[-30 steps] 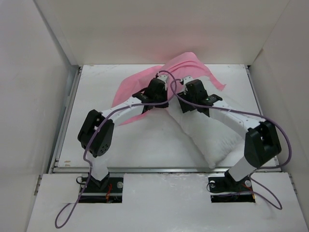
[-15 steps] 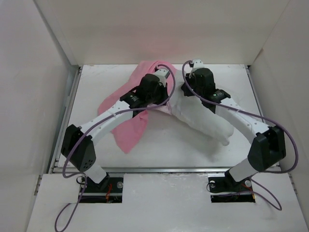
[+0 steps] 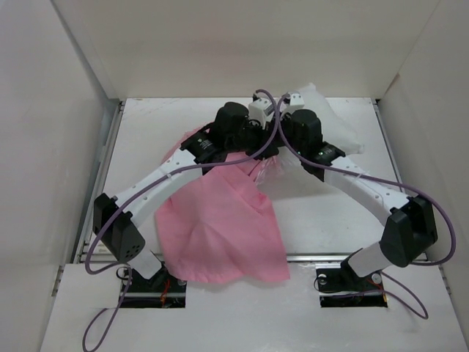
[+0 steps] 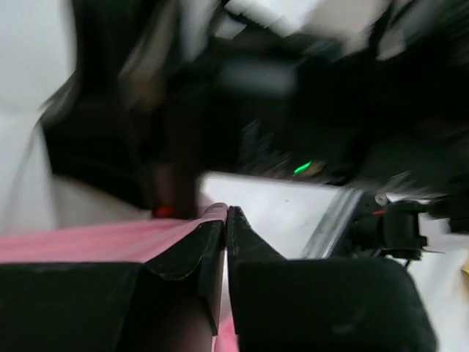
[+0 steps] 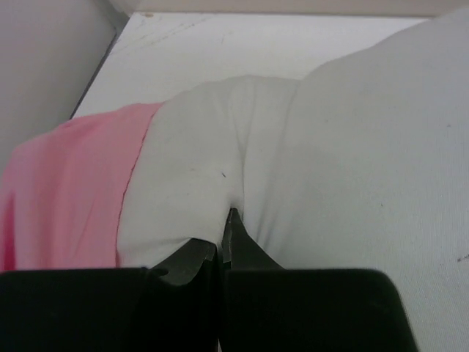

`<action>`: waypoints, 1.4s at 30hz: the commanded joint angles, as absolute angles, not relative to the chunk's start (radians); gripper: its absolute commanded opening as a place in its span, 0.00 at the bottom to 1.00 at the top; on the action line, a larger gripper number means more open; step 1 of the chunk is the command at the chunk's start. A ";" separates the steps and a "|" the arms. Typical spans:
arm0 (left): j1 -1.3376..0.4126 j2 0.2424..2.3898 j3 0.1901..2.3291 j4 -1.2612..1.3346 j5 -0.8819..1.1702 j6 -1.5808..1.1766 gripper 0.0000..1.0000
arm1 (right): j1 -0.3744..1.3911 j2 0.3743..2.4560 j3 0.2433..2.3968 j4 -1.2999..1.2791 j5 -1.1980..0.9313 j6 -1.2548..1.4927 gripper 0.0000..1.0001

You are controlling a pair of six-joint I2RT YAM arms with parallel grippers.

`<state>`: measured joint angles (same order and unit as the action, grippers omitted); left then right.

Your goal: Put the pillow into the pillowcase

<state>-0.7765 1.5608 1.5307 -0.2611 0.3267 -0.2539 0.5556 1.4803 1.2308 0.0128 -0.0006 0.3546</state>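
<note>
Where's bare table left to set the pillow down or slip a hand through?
Bare table lies near right, between the pillowcase and the right arm. A narrower strip runs far left, between the left arm and the wall. The far middle is crowded: left gripper, right gripper and the pillow bunch together there.

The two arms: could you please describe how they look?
Both the left arm and right arm have white links, bulky black joint housings and a purple cable looping along them. The left claw and right claw have black tapered fingers.
</note>
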 commanded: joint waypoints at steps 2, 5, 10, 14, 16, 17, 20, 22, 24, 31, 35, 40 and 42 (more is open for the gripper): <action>-0.801 1.572 1.601 -0.068 0.523 -0.305 0.10 | 0.598 1.505 1.158 0.166 -0.012 0.442 0.00; -0.801 1.594 1.592 -0.077 0.487 -0.316 0.19 | 0.598 1.485 1.134 0.153 0.026 0.423 0.00; -0.801 1.623 1.629 -0.133 0.407 -0.298 0.51 | 0.569 1.434 1.120 0.108 0.046 0.405 0.09; -0.801 1.563 1.618 -0.207 0.315 -0.255 1.00 | 0.511 1.376 1.120 0.031 0.057 0.405 0.44; -0.801 1.528 1.594 -0.235 0.226 -0.255 1.00 | 0.483 1.352 1.130 -0.009 0.048 0.405 0.51; -0.801 1.511 1.594 -0.250 0.194 -0.241 1.00 | 0.483 1.324 1.131 -0.024 0.048 0.396 0.58; -0.801 1.436 1.547 -0.330 0.020 -0.232 1.00 | 0.460 1.287 1.163 -0.101 0.087 0.359 0.64; -0.801 1.379 1.510 -0.383 -0.110 -0.279 1.00 | 0.460 1.264 1.184 -0.173 0.124 0.330 0.65; -0.801 1.345 1.433 -0.426 -0.156 -0.325 1.00 | 0.460 1.264 1.218 -0.221 0.182 0.321 0.68; -0.983 1.269 1.247 -0.548 -0.045 -0.393 1.00 | 0.460 1.275 1.269 -0.287 0.259 0.288 0.68; -1.179 1.408 1.218 -0.581 0.008 -0.428 1.00 | 0.460 1.296 1.269 -0.287 0.249 0.279 0.68; -1.275 1.566 1.218 -0.607 -0.003 -0.478 1.00 | 0.460 1.305 1.250 -0.264 0.189 0.279 0.68; -1.285 1.578 1.190 -0.597 -0.035 -0.523 1.00 | 0.460 1.305 1.241 -0.255 0.189 0.279 0.68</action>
